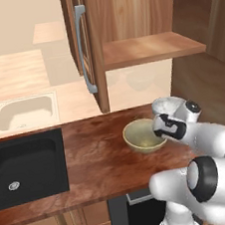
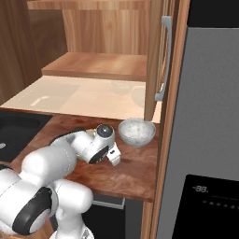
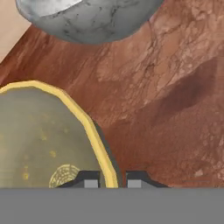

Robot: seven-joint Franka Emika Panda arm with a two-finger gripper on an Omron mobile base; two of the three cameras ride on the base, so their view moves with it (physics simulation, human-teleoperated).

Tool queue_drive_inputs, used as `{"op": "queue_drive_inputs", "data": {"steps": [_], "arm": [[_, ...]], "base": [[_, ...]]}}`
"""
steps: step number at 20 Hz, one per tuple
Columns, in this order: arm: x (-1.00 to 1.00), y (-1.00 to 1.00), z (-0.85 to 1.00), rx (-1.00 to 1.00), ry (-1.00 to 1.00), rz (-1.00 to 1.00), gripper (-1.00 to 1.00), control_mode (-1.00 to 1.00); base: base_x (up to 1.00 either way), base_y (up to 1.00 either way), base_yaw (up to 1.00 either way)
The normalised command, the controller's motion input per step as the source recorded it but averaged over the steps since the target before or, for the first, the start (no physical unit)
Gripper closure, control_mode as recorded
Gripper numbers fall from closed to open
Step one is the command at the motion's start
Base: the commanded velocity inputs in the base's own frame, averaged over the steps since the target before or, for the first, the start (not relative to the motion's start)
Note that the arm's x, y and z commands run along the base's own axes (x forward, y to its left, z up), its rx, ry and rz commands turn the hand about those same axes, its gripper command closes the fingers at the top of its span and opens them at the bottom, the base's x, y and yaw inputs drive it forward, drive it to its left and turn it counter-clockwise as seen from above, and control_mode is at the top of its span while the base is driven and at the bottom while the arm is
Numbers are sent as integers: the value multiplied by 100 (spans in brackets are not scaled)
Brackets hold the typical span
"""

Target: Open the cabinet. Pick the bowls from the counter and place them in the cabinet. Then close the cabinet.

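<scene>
The olive-yellow bowl (image 1: 143, 136) stands on the dark reddish counter (image 1: 93, 159), below the open cabinet (image 1: 146, 50). In the hand view its yellow rim (image 3: 94, 131) runs between the two fingertips, and my gripper (image 3: 113, 179) is open around that rim at the bowl's right side. The white-grey bowl (image 1: 164, 104) sits just behind, close to the olive one (image 3: 39, 144), and shows at the top of the hand view (image 3: 87, 17) and beside my wrist (image 2: 136, 131). The cabinet's wooden shelf (image 2: 98, 65) is bare. My arm hides the olive bowl in the right base view.
The cabinet's left door (image 1: 83, 48) hangs open over the counter with its grey bar handle; the right door (image 2: 161, 60) stands open against a tall grey fridge (image 2: 210, 140). A black sink (image 1: 26, 166) is set into the counter at left.
</scene>
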Motion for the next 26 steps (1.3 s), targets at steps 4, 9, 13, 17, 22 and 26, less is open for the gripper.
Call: {"op": "queue_drive_inputs", "data": {"steps": [4, 9, 13, 17, 22, 26], "arm": [[-53, 9, 96, 0, -16, -9, 100, -100], [-66, 1, 73, 0, -3, -13, 100, -100], [-81, 2, 85, 0, 0, -19, 100, -100], [-91, 0, 92, 0, 4, -27, 100, -100], [-87, 0, 100, 0, 13, -23, 100, -100], [-96, 0, 100, 0, 3, -8, 100, -100]], "base": [[0, 0, 0], [0, 0, 0], [0, 0, 0], [0, 0, 0], [0, 0, 0], [0, 0, 0]]}}
